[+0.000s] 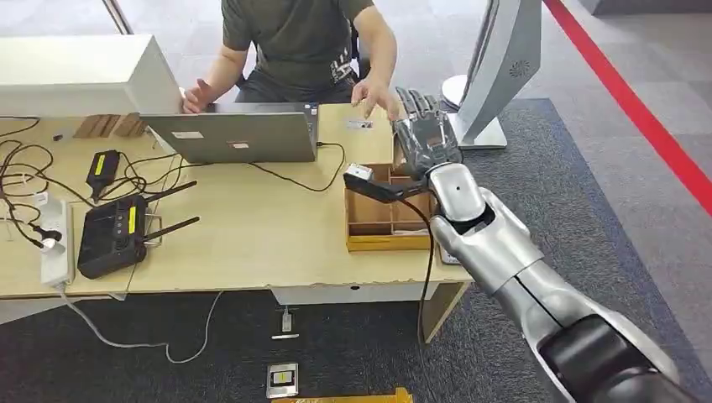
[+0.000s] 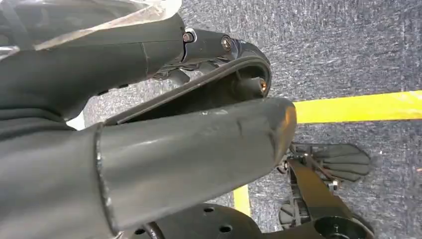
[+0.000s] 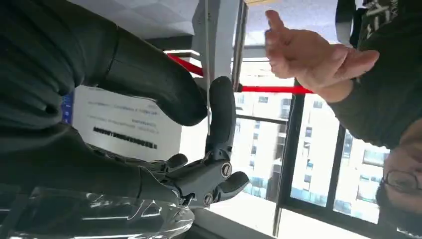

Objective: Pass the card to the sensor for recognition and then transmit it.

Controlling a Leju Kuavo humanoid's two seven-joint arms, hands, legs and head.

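Right hand [image 1: 426, 134] raised over the desk [image 1: 252, 235], thumb and finger pinching one thin card [image 3: 207, 59], one person's hand [image 1: 375, 95] beside it, one laptop [image 1: 237, 134], one wooden compartment box [image 1: 388, 214].

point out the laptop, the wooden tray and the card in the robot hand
laptop [image 1: 239, 136]: head view, on the back of its grey lid.
wooden tray [image 1: 388, 242]: head view, on its front wall.
card [image 3: 207, 50]: right wrist view, on its thin edge above the fingers.
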